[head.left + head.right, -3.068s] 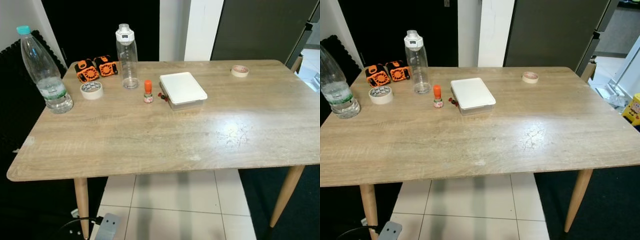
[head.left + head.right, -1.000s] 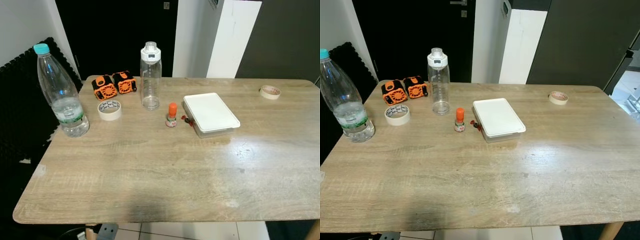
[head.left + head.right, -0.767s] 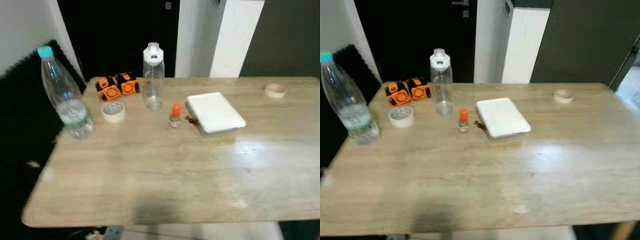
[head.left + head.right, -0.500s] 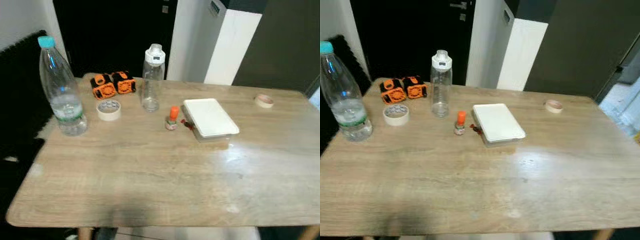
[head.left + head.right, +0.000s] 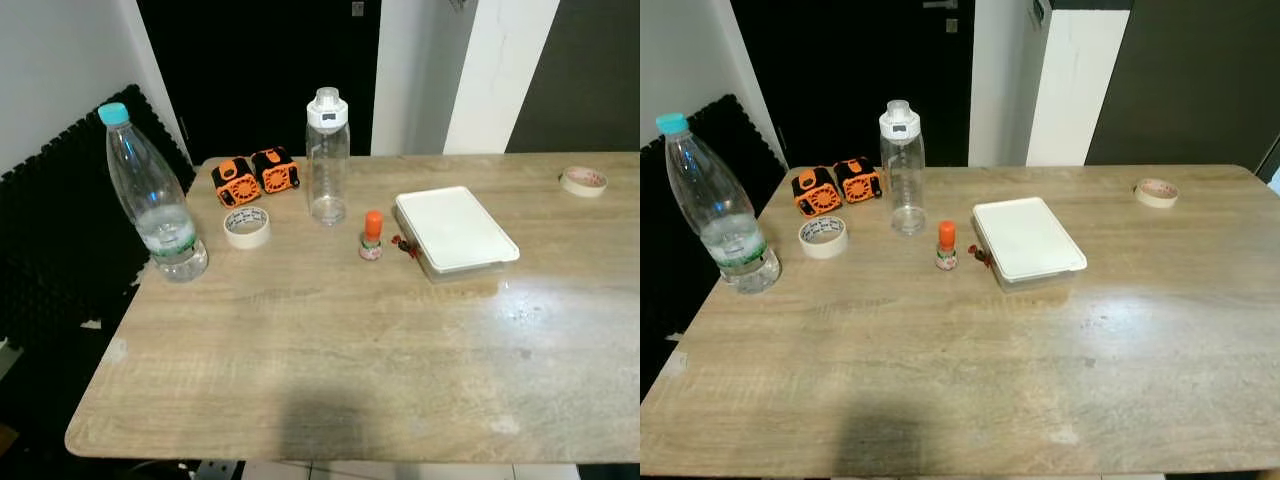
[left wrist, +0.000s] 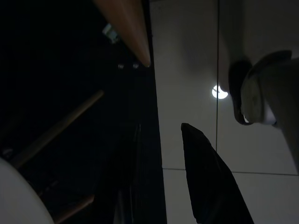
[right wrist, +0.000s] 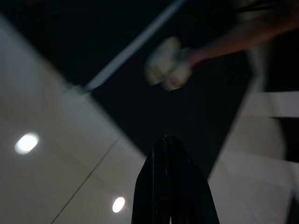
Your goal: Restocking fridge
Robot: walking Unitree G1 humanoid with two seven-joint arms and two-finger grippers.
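- Approach step: facing surface [image 5: 330, 340]; water bottle [image 5: 150, 200] and lidded container [image 5: 1028, 240] untouched.
- Both arms hang; left jaws apart, right jaws seemingly together.
- Next: choose item, raise an arm.

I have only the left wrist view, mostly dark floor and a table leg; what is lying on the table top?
Observer: A flat rectangular container with a white lid lies near the middle of the wooden table.
Operator: Is anything beside it?
Observer: A small orange-capped bottle stands upright just to its left.
Operator: Are there any larger bottles?
Observer: A tall clear plastic bottle with a teal cap stands near the table's left edge.
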